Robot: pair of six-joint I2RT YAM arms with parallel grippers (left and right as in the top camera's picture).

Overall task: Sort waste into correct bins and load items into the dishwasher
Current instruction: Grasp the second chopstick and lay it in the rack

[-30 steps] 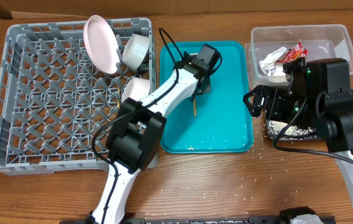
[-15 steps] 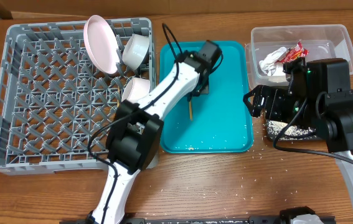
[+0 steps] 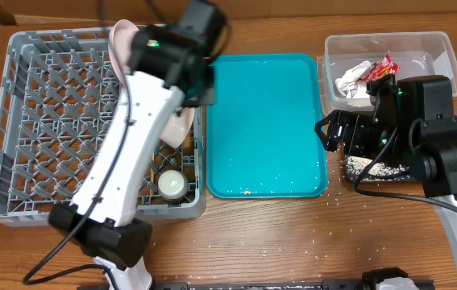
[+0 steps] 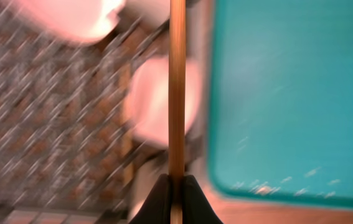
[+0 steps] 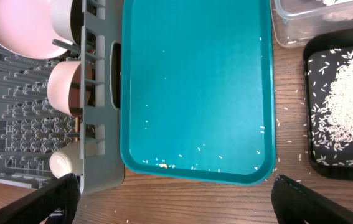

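Wooden table (image 3: 292, 234): one plate (image 5: 14, 18), two bowls (image 5: 67, 87), one cup (image 5: 64, 163)

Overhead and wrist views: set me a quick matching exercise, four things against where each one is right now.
Things
1. red snack wrapper
2. heap of white rice
3. small white cup
4. wooden chopstick

Places
A. in the grey dish rack
B. clamped in the left hand
C. in the clear tub
D. in the black tray

Pairs: 1-C, 2-D, 3-A, 4-B
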